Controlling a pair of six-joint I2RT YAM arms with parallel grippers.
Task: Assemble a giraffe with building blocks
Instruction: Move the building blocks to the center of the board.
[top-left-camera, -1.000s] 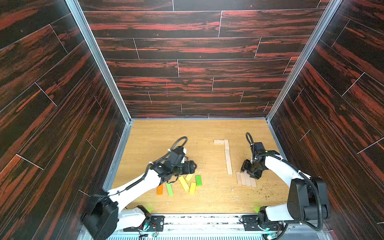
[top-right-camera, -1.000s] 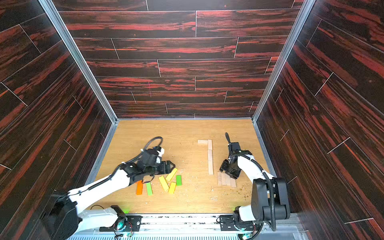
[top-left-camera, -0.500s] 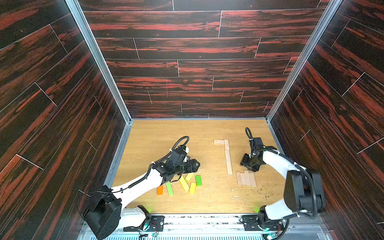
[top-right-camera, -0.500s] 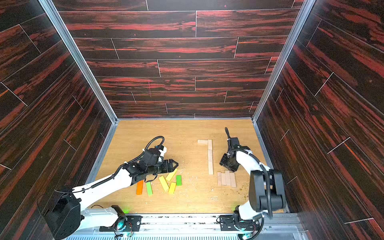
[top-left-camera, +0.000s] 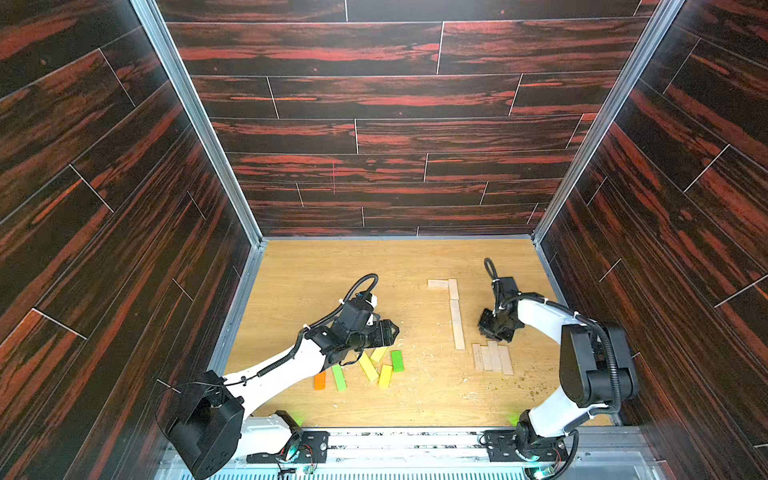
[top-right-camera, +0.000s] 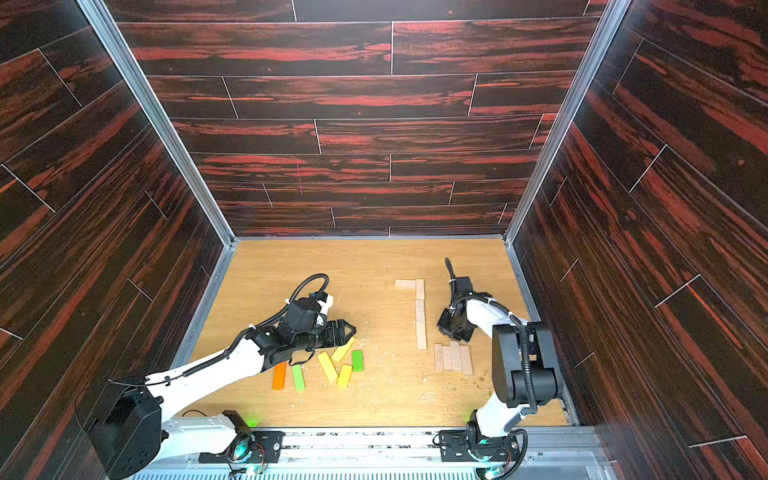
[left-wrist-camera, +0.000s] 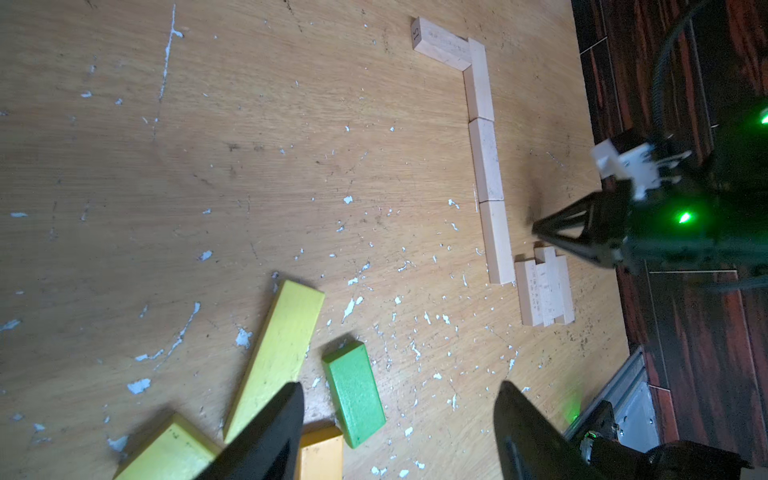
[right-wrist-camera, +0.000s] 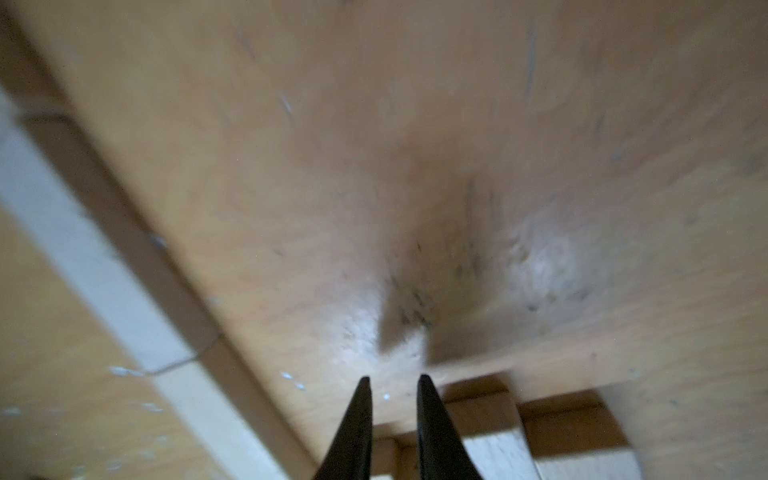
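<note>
**Two tools, two groups of blocks: the neck was laid, the body not yet**

Four plain pale wooden planks lay flat on the scratched wooden worktop. Three were end to end in one line and one was turned sideways at the far end. I judge this was the neck and head of the giraffe, put in open space so that a body could join it.

Four more pale planks lay side by side, touching each other, just beside the near end of that line. They were probably kept there as material for the body.

The right tool was low over the far ends of this group, its two black fingers pressed almost together with nothing between them. Such a narrow tip suits more to push a plank than to lift it.

The left tool hung above the coloured planks, spread wide and empty. These orange, green and yellow pieces lay loose at mixed angles, well apart from the pale figure. A short green plank lay in front of the gap between the fingers. I think the wide opening was prepared to take it across its width.
</note>
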